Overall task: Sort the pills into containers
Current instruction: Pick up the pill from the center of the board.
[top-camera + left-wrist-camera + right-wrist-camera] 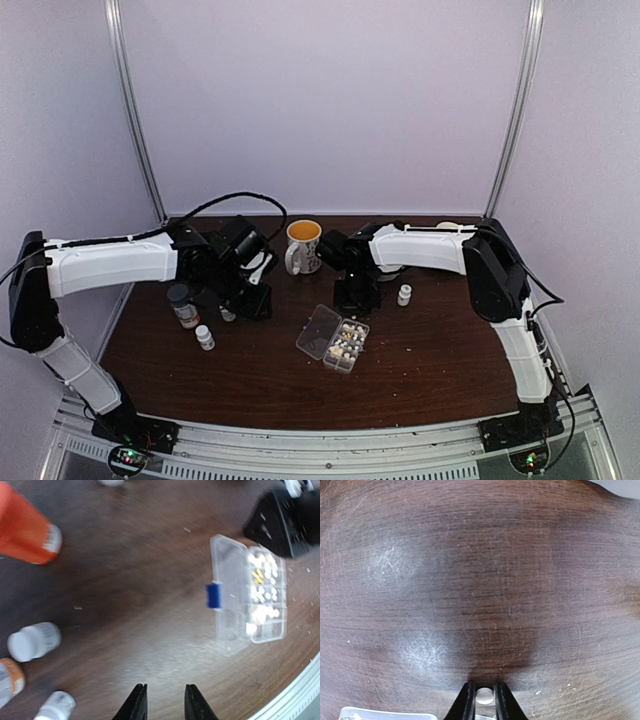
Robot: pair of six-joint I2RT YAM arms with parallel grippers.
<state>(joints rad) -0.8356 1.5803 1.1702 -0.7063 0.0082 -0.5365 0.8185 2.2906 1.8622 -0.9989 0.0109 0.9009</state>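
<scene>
Between the fingertips of the right gripper [484, 700] sits a single white pill [484, 695], pinched from both sides. The wrist view does not show whether it rests on the dark wooden table [480, 580] or is lifted clear. Just in front of that gripper lies the clear organizer box [335, 340], its hinged lid [317, 330] folded open to the left, with a blue latch [214, 595] on the lid's free edge. The compartments [347, 343] hold more pills [265, 592], mostly whitish, with a few yellow ones in one cell.

Left of the box, well apart from it, the left gripper [165, 705] hangs over bare wood, its fingers parted with nothing between them. Near it stand an orange bottle [183, 305] with a grey cap and a small white bottle [205, 337]. A second small white bottle [404, 295] stands just right of the right gripper. At the back, between the two arms, is a white mug [303, 245] with a yellow inside.
</scene>
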